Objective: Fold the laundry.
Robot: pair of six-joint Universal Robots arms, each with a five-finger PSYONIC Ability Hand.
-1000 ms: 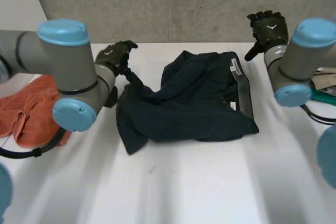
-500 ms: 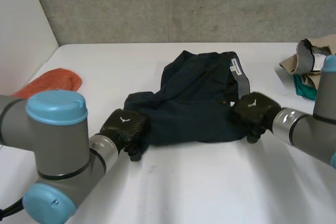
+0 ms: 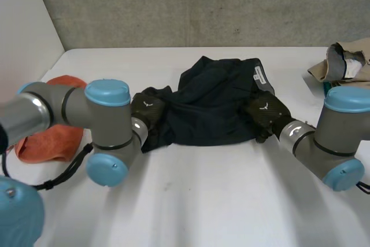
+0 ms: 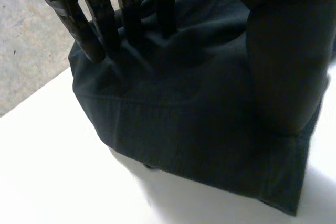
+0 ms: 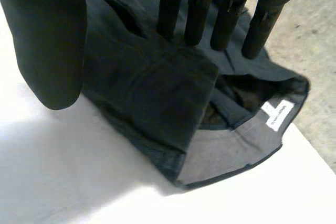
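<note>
Shorts (image 3: 214, 105) lay centre-far on the table (image 3: 202, 201), seemingly half folded. Left hand (image 3: 147, 110) pressed straight fingers on their left edge, right hand (image 3: 265, 112) on the right edge; both were starting to close. More folds remained.

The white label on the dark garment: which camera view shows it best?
The right wrist view: the white label lies close and unobstructed on the grey waistband. The head view shows it small; the left wrist view shows the dark garment elsewhere.

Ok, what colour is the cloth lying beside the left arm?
Orange; the cloth shows best in the head view.
</note>
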